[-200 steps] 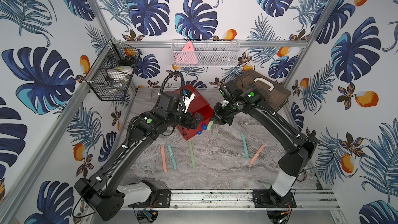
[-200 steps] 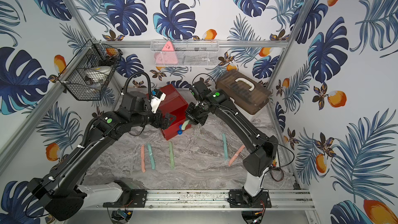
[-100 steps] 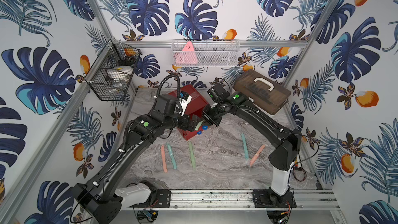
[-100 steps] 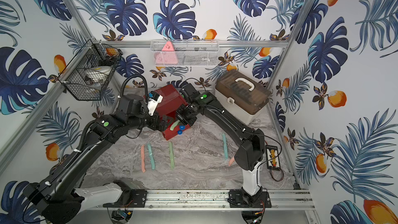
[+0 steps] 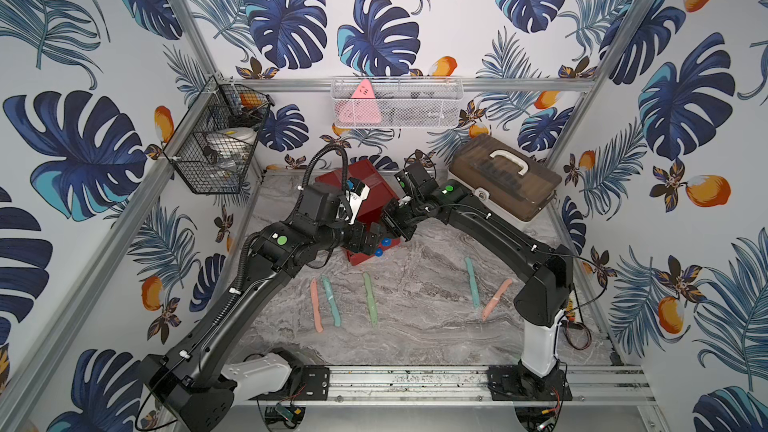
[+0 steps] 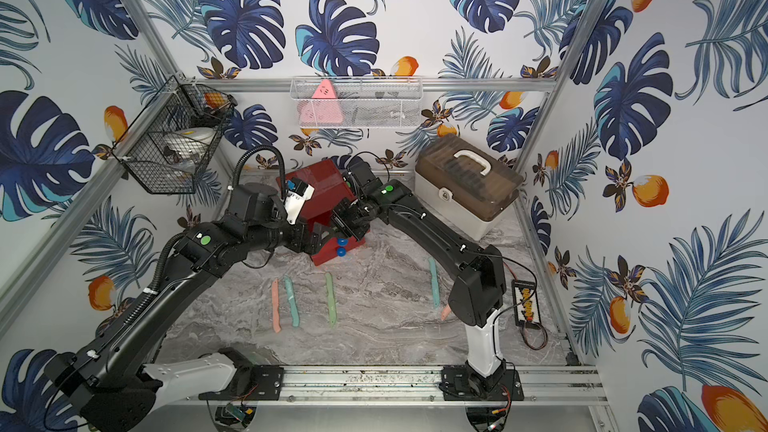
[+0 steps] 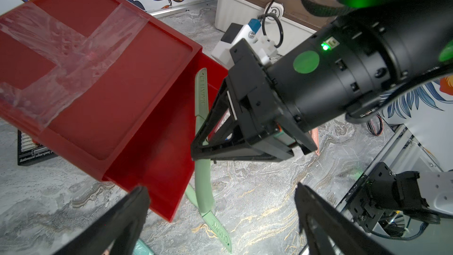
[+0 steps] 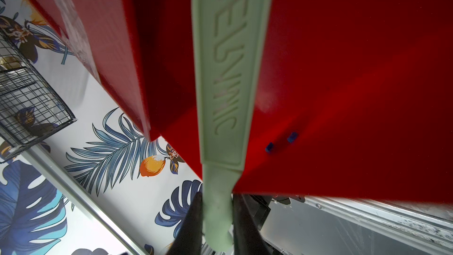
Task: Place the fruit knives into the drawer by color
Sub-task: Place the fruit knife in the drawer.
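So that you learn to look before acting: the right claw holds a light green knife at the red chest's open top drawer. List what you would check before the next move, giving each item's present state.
1. Right claw shut on the light green knife, by its handle: ok.
2. Top drawer of the red chest pulled open: ok.
3. Knife wholly over the drawer: not ok; the blade is, the handle end appears to jut past its edge.
4. Left claw open and empty: ok.
5. Left claw clear of the drawer: cannot tell.
6. Second light green knife free on the table: ok.
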Robot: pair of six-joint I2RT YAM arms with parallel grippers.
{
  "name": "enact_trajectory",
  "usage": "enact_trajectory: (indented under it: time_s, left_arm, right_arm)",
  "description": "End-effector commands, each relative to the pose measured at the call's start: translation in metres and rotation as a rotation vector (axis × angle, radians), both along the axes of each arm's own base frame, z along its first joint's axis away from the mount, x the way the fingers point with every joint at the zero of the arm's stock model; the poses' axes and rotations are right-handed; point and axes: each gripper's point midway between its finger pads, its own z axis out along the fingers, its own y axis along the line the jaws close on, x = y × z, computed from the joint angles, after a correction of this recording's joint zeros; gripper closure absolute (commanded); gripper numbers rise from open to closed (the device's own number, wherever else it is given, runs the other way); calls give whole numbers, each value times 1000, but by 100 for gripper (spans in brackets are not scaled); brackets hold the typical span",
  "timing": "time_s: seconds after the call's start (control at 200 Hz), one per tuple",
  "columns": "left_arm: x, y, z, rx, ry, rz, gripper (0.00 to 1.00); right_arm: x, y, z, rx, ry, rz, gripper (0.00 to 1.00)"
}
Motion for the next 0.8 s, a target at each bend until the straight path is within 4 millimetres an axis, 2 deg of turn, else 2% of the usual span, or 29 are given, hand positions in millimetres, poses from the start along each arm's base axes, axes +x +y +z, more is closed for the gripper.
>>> enact_trajectory:
  time_s: [0.0,0.245,0.56,0.695,0.756,0.796]
  left_arm:
    - [1,0,2,-4,-11,-5,1]
    - [0,0,-5,4,0,-6,1]
    - [1,0,-4,10,-2,-8,1]
    - [1,0,-5,10,1,-7,1]
    - [1,0,-4,11,0,-7,1]
    - [1,0,-4,10,1,-7,1]
  right_arm:
    - [11,3,7,10,-42,-26,91]
    - [11,6,24,42,-66,-23,91]
    - [20,18,18,74,-68,-21,90]
    - [25,24,16,84,-69,-12,85]
    - [26,26,18,97,-75,-9,80]
    - [27,26,18,100,-78,-12,73]
